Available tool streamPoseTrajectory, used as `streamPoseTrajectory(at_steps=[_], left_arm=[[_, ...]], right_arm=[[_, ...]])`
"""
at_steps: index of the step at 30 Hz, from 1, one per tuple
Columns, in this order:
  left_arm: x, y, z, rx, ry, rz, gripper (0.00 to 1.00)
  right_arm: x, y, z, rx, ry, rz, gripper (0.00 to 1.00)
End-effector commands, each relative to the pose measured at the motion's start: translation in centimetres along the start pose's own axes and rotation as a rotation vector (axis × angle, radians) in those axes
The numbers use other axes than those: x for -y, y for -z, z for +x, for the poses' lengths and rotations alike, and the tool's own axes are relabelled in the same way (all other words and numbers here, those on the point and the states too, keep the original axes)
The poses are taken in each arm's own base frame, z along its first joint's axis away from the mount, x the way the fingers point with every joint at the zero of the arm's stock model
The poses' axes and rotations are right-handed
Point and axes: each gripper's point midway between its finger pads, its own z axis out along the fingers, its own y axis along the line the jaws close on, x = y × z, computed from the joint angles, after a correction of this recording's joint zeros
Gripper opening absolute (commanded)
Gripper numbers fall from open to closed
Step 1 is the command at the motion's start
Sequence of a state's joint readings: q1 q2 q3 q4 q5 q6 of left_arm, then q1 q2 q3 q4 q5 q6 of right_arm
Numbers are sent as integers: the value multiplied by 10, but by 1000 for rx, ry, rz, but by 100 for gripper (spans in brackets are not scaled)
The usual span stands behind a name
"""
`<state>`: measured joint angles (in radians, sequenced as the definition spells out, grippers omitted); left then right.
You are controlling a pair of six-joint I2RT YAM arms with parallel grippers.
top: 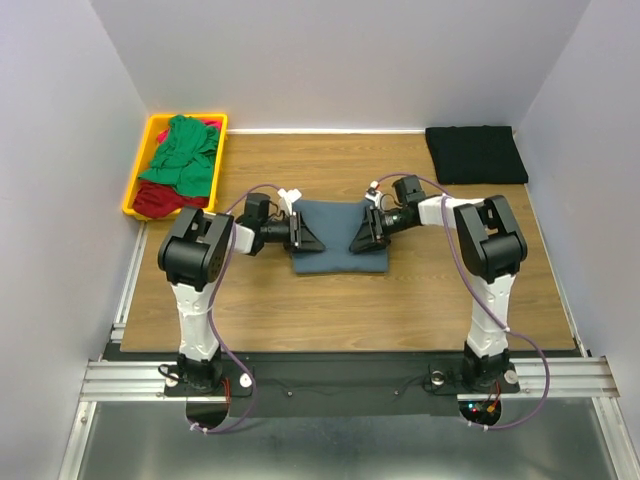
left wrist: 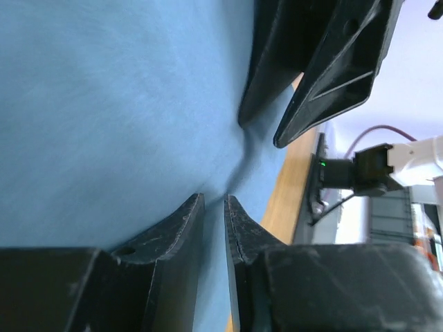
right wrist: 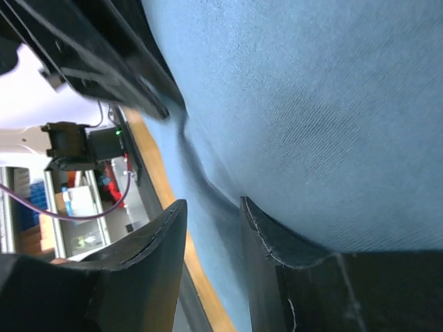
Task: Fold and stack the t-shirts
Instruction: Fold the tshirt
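The slate blue-grey t-shirt [top: 340,228] lies folded at the table's middle and fills both wrist views [left wrist: 104,104] [right wrist: 311,90]. My left gripper [top: 308,238] [left wrist: 214,198] is at its left edge, jaws nearly together, over a crease of the cloth. My right gripper [top: 360,238] [right wrist: 211,202] is at its right edge, jaws apart, with a fold of the shirt between them. The black t-shirt [top: 476,153] lies folded at the back right. The green t-shirt [top: 185,150] and the red one [top: 155,198] are heaped in the tray.
The yellow tray [top: 135,185] stands at the back left corner. Grey walls close in the table on three sides. Bare wood [top: 340,300] shows in front of the blue-grey shirt.
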<state>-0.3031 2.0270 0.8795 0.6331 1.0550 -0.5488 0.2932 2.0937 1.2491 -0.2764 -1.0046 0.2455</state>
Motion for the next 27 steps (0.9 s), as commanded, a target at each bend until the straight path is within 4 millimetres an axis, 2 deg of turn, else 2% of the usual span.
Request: streamPoseTrajectory(at_steps=[1,2,3,4,6,7,10,11,13,15,18,19,21,22,24,27], left_arm=[[-28,20,-30,84,-81,-91,31],[-22,24,-28,69,-75,-72,31],[-2,29,-32,72,-113,-35,31],[9,32,-25,60,-121,-13,31],[35,39,-19,57,-160,24,31],[59,44,-13,53,-201,61,31],[94,47,5,30,-264,111,33],[99,46,10,21,-267,119,34],[103,42,21,3,-271,123,35],[95,39,27,-9,-252,109,35],[70,33,34,-37,-184,79,35],[55,29,39,-57,-152,63,35],[37,29,35,-59,-110,37,36],[19,28,36,-73,-85,10,36],[-1,31,32,-62,-48,-17,37],[-35,31,43,-110,31,-69,37]], right_arm=[[30,8,-19,58,62,101,42],[22,12,-22,62,63,89,42],[9,17,-27,72,85,78,42],[-17,28,-33,96,100,40,43],[-45,38,-32,109,111,-13,44],[-67,45,-25,108,121,-53,45],[-87,46,-5,85,133,-83,45],[-89,40,10,56,130,-88,45],[-86,32,23,27,120,-85,45],[-68,21,41,-20,73,-76,45],[-44,12,49,-46,61,-43,44],[-32,7,53,-63,39,-31,44],[-17,3,55,-69,35,-6,42],[-4,2,57,-74,10,0,42],[7,2,56,-74,-12,11,41],[23,5,54,-63,-37,27,41]])
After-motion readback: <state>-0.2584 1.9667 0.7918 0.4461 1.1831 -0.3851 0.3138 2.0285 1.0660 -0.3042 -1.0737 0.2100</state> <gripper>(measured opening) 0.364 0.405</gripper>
